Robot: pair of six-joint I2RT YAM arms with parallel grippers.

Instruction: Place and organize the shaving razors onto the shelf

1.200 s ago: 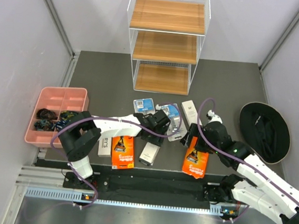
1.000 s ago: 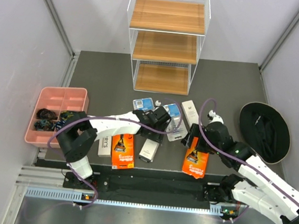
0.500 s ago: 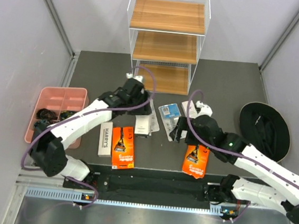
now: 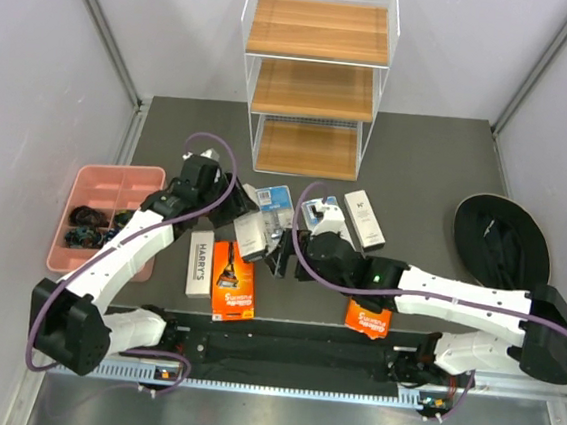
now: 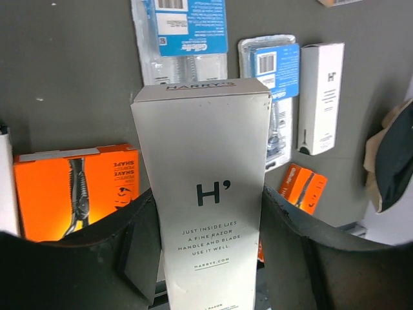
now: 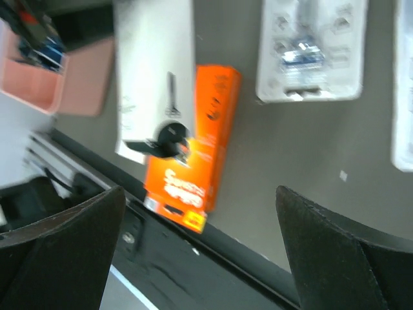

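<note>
The white Harry's box (image 5: 200,129) sits gripped by its long sides in the jaws of the left gripper (image 5: 206,216) (a hold that should keep its flat face level for sliding onto a tier). It hangs above the counter (image 4: 419,165), short of the shelf (image 4: 319,30), whose tiers are bare. The right gripper (image 6: 200,252) reaches toward the held white box, jaws wide and empty, probably lining up a pick.
</note>
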